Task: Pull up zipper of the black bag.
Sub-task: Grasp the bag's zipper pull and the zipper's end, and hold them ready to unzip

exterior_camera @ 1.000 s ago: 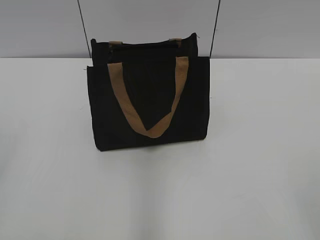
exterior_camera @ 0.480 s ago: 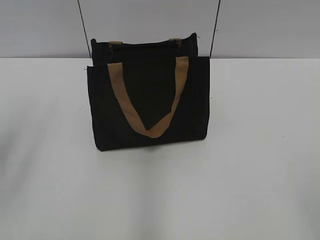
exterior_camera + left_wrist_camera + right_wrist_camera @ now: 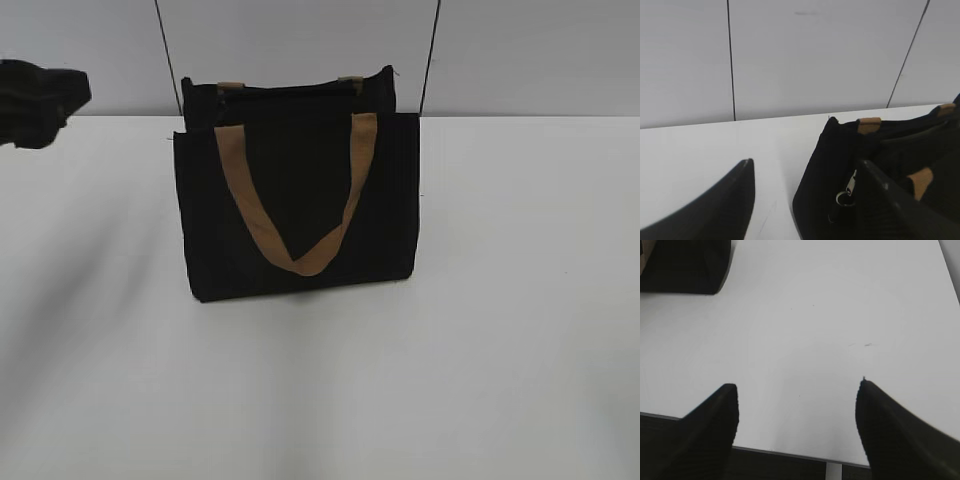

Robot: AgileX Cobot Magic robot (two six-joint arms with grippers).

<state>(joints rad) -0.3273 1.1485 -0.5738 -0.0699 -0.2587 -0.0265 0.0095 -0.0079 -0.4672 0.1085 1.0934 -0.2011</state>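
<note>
A black bag (image 3: pixel 300 200) with tan handles (image 3: pixel 296 255) stands upright on the white table (image 3: pixel 500 350). In the left wrist view the bag's end (image 3: pixel 825 190) shows a silver zipper pull with a ring (image 3: pixel 846 194) hanging beside my right finger. My left gripper (image 3: pixel 805 172) is open and empty, level with the bag's top at its left end; part of that arm (image 3: pixel 40 100) shows at the exterior view's left edge. My right gripper (image 3: pixel 796 387) is open and empty over the table's front edge, far from the bag's corner (image 3: pixel 685 265).
A white panelled wall (image 3: pixel 300 40) with dark vertical seams stands behind the table. The table's front edge (image 3: pixel 790 452) shows in the right wrist view, with dark space below it.
The left arm has come into the exterior view at the upper left edge. The bag has not moved.
</note>
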